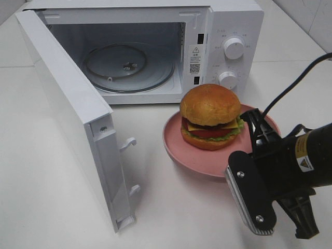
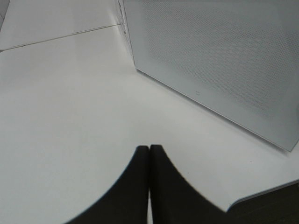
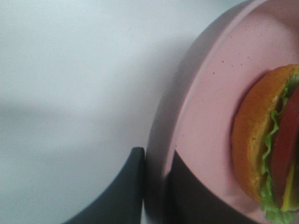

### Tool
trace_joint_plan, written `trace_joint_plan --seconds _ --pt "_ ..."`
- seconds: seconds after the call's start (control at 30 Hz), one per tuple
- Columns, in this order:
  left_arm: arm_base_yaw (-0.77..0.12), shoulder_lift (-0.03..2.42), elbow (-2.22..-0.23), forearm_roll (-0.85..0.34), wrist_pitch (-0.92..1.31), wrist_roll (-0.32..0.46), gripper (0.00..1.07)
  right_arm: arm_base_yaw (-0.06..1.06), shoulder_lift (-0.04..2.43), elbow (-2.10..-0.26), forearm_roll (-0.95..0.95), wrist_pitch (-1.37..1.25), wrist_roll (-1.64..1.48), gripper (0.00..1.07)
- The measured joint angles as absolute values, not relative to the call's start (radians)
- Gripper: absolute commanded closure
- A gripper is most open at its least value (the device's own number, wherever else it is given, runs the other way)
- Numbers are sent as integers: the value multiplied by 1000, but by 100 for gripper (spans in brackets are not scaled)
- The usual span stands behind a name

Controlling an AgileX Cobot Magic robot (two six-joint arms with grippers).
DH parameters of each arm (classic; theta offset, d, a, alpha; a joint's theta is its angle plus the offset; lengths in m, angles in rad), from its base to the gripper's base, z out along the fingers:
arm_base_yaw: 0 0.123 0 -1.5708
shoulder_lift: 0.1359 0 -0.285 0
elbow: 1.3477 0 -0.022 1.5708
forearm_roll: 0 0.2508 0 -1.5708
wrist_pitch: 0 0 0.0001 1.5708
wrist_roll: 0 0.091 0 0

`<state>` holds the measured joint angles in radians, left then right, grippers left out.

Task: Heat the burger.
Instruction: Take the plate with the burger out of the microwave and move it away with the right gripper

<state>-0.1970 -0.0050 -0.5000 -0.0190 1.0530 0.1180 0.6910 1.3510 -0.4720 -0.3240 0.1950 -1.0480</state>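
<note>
Pinching the pink plate's (image 3: pixel 205 107) rim, the right gripper (image 3: pixel 156 186) can carry the burger (image 1: pixel 210 116) into the open microwave (image 1: pixel 155 52), left gripper (image 2: pixel 149 186) closed, idle.

White tabletop with a microwave on it and a plate above it

The smooth white tabletop (image 1: pixel 46 171) carries a boxy white microwave oven (image 1: pixel 228 26) towards the back, its hinged door (image 1: pixel 67 109) swung wide open towards the front left so that the round glass turntable (image 1: pixel 129 67) inside shows. Just in front of the oven's control panel, at the right of the surface, is a round pink plate (image 1: pixel 181 150) with a raised rim, held up off the tabletop by the right gripper, near the oven but apart from it. A thin seam line (image 2: pixel 56 36) runs across the tabletop in the left wrist view, beside the door's perforated panel.
</note>
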Motion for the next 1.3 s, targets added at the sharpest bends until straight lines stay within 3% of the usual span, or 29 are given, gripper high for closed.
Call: trace_joint_plan --seconds 0.23,0.37,0.43,0.53,0.9,1.3 --pt "-197 -5 -500 -19 1053 118 106 691 1334 -436 -491 267 -813 107" --pt "-197 -5 -500 -19 1053 118 106 691 1334 -407 -699 305 -526 107" --pt "-197 -5 -500 -19 1053 118 106 641 1333 -381 -917 310 -212 107" --pt "-197 -5 -500 -19 1053 118 106 619 1333 -380 -937 305 -167 107" --pt "-197 -5 -500 -19 1053 118 106 354 1383 -381 -980 232 -47 107" --pt "-197 -5 -500 -19 1053 118 106 316 1616 -526 -989 215 110 107"
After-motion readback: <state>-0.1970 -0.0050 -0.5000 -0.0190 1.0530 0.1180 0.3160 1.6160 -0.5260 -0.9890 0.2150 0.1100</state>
